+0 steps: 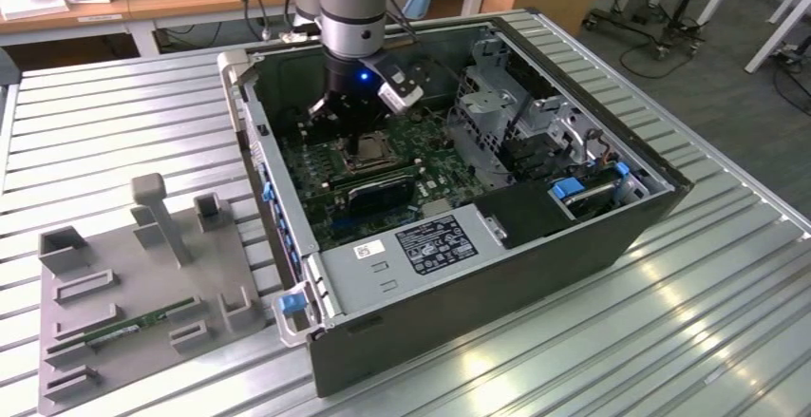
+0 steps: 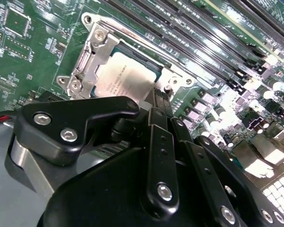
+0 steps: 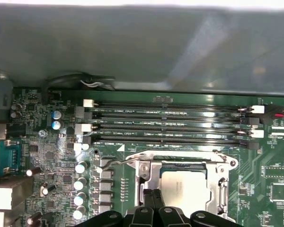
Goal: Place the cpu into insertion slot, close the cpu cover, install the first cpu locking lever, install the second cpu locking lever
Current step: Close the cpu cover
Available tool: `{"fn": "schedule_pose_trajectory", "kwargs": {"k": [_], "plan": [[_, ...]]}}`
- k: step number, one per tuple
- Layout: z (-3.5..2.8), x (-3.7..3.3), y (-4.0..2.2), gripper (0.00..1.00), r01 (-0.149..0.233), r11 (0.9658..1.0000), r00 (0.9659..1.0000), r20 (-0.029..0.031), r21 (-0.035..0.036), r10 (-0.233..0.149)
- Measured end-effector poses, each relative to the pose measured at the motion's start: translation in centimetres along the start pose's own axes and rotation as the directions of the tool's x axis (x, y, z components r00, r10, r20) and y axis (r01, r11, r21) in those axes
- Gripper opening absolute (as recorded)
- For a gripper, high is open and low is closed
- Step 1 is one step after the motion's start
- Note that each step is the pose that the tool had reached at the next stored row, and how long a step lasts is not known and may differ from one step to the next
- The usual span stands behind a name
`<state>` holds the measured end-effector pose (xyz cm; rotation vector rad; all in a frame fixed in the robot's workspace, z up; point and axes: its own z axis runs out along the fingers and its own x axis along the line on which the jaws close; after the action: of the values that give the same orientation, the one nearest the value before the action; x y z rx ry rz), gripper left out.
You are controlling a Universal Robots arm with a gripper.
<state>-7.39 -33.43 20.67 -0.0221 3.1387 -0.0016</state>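
One silvery square cpu (image 2: 118, 78) lies under the silver metal-frame cpu cover (image 2: 91, 56); at the cover's edge, the tool (image 2: 159, 94), pinched together and empty, seemingly tackles levers.

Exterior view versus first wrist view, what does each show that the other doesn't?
Exterior view: the open computer case on the slatted table, and a grey fixture tray holding a green memory stick. First wrist view: the long memory slots and a row of silver capacitors. Shared: the cpu under the cpu cover, the gripper by its edge.
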Motion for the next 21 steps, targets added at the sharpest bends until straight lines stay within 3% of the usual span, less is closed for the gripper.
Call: {"fn": "schedule_pose_trajectory", "kwargs": {"k": [6, 11, 21], "plan": [[0.00, -0.95, -0.01, 0.11, 0.000, 1.0000, 1.0000, -0.0096, -0.0001, 0.000], [0.00, -2.36, -0.03, 0.11, 0.000, 1.0000, 0.9999, -0.0167, -0.0002, 0.000], [0.02, -4.84, -0.07, 0.11, 0.000, 1.0000, 0.9998, -0.0200, -0.0002, 0.000]]}}
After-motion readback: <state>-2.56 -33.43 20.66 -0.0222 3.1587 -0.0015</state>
